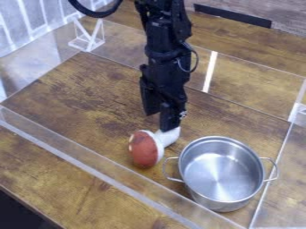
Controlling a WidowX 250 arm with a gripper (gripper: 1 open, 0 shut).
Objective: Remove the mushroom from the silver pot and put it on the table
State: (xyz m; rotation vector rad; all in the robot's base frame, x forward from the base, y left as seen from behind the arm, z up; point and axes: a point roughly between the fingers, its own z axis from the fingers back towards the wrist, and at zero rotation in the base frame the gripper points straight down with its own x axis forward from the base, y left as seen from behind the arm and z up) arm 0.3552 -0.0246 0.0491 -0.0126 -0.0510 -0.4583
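Note:
The mushroom (146, 152) lies on its side on the wooden table (84, 98), red-brown cap toward the front and white stem pointing back. It rests just left of the silver pot (221, 172), which stands upright and empty. My gripper (171, 125) points straight down at the stem end of the mushroom, its dark fingertips right at the stem. The view does not show how far apart the jaws stand or whether they hold the stem.
Clear acrylic walls border the table, one along the front (107, 170) and an upright panel (210, 72) behind the arm. A small clear stand (86, 36) sits at the back left. Open wood lies left of the mushroom.

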